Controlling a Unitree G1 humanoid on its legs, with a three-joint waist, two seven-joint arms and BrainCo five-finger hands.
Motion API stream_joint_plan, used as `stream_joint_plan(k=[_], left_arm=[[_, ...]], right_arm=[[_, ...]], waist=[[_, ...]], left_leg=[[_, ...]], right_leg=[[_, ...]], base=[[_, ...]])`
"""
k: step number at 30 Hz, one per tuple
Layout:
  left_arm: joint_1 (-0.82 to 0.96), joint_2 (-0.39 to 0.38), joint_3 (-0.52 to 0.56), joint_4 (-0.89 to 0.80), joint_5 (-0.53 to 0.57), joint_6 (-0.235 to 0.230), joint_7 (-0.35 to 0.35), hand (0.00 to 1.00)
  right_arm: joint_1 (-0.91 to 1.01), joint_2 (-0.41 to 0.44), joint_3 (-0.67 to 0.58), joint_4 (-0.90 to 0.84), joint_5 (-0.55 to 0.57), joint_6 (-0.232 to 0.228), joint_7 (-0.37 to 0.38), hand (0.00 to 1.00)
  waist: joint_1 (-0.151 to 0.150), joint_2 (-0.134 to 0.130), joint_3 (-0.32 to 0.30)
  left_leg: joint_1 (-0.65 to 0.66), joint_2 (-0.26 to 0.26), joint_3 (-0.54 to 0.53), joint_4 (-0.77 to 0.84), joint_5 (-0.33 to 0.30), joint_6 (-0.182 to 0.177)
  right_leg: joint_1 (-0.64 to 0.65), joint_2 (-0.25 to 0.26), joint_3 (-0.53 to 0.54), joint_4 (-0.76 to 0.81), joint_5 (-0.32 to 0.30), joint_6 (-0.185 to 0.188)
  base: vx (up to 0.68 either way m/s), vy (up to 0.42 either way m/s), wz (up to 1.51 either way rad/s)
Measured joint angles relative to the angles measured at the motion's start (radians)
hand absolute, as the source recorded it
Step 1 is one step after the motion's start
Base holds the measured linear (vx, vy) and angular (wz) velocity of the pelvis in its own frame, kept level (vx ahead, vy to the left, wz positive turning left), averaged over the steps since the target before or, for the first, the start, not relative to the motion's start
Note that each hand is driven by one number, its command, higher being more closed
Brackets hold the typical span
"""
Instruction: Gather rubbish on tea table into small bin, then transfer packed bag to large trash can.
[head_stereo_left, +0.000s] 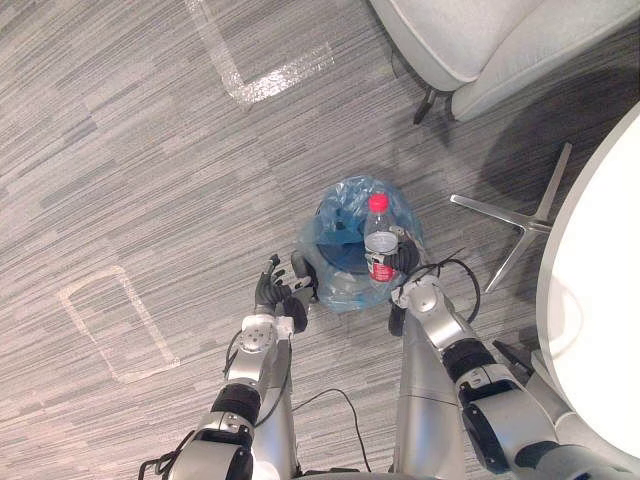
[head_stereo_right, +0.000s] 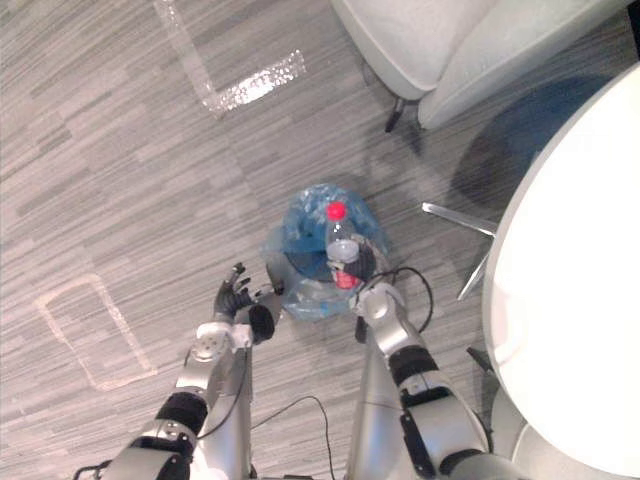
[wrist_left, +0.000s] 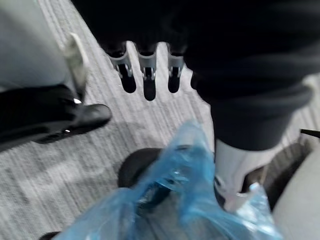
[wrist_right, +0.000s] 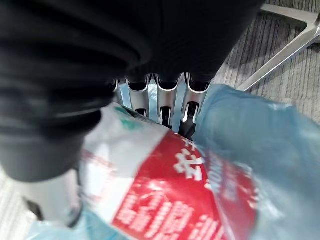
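One left hand (head_stereo_left: 272, 296) hovers over the floor (head_stereo_left: 120, 150), its fingers (wrist_left: 144, 75) straight and spread wide, holding nothing. Just right of them stands one small bin (head_stereo_left: 342, 245) lined with one blue bag (head_stereo_left: 345, 292). One clear bottle (head_stereo_left: 379, 235) with a red cap and red label lies on its side above the bin's mouth, gripped by the right hand (head_stereo_left: 403, 262), whose fingers (wrist_right: 162, 102) curl round it. Well right of those fingers is one round white counter (head_stereo_left: 600, 260). One grey armchair (head_stereo_left: 470, 40) sits beyond the bin.
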Motion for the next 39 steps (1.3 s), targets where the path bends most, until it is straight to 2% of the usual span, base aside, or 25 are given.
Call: stream_joint_plan(k=[8,15,25,33,39], left_arm=[[-0.008,-0.009,0.02,0.038,-0.002,0.009,0.016,0.0],[-0.02,-0.016,0.028,0.041,-0.002,0.009,0.016,0.0],[-0.025,-0.014,0.027,0.059,0.002,0.007,0.017,0.0],[-0.029,0.001,0.016,0.062,0.018,-0.006,0.016,0.0],[-0.036,0.014,-0.003,0.079,0.018,-0.013,0.017,0.0]], right_arm=[[-0.021,0.051,0.001,-0.003,0.001,-0.002,-0.007,0.0],[-0.025,0.047,0.018,-0.052,-0.011,-0.004,-0.028,0.0],[-0.026,0.0,0.161,-0.084,-0.265,-0.021,-0.025,0.0],[-0.012,-0.071,0.29,-0.078,-0.366,-0.042,0.004,0.0],[0.0,-0.069,0.317,0.021,-0.447,-0.045,0.013,0.0]], waist=[[0.008,-0.001,-0.001],[0.01,-0.001,-0.001],[0.014,-0.006,-0.005],[0.011,-0.006,-0.005],[0.009,-0.01,-0.007]], left_leg=[[0.028,-0.002,0.017,-0.054,0.023,-0.004],[0.033,-0.003,0.02,-0.061,0.031,0.008],[0.027,-0.002,0.014,-0.062,0.026,0.002],[0.023,0.002,0.013,-0.056,0.026,0.003],[0.022,0.007,0.014,-0.057,0.027,0.003]], right_leg=[[0.035,0.001,-0.002,-0.064,0.038,0.003],[0.038,0.001,-0.004,-0.07,0.041,0.001],[0.049,0.002,-0.013,-0.097,0.052,0.007],[0.051,0.005,-0.014,-0.101,0.057,0.008],[0.051,0.009,-0.014,-0.109,0.064,0.006]], base=[[-0.01,0.002,-0.02],[0.0,0.0,0.0],[0.0,0.0,0.0],[0.0,-0.002,0.0],[0.0,-0.005,-0.01]])
